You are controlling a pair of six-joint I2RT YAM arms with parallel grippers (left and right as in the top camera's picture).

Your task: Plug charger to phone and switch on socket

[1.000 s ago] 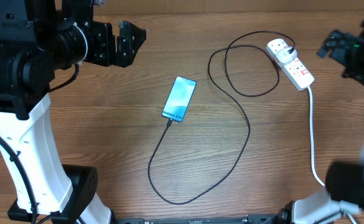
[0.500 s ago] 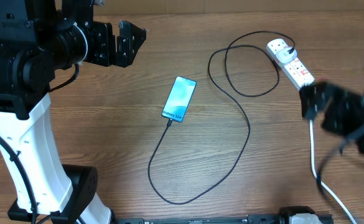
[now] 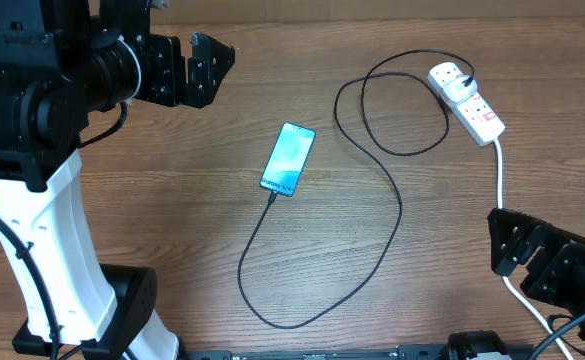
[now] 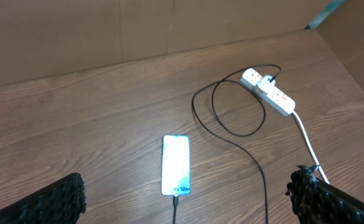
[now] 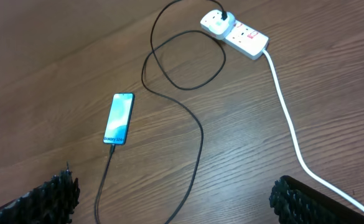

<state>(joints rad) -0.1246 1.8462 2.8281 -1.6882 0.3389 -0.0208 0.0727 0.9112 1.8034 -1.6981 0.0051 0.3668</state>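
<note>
The only thing here that holds anything is the socket (image 3: 469, 105) (image 5: 238, 34). It lies well apart from the phone (image 3: 288, 159), up and to the right of it in my overhead view. The plug (image 3: 450, 76) of the charger (image 3: 401, 210) sits in the socket's end nearest the phone. I see red markings on the socket's face, but I cannot tell how the switch stands.

From the plug the charger loops back toward the phone, swings down below it and curls up to the phone's lower short edge. Its tip meets that edge, though I cannot tell whether it is fully seated. The phone lies flat and face up, its blue-teal screen lit.

The left tool (image 3: 200, 68) hangs up and to the left of the phone, spread wide. In its wrist view the fingers (image 4: 63, 199) sit at the two bottom corners with the phone between them, far below. It grips nothing and touches nothing.

The right tool (image 3: 527, 258) is well down and to the right of the phone, also released wide and empty. Its fingers (image 5: 51, 202) frame the whole scene from the bottom corners. The socket's white cord (image 3: 500, 200) runs down past this tool, on the side toward the phone in my overhead view. I cannot tell whether they touch.

The tabletop (image 3: 172, 220) is brown wood grain. Beyond the phone, in the left wrist view, a plain brown panel (image 4: 107, 31) backs it.
</note>
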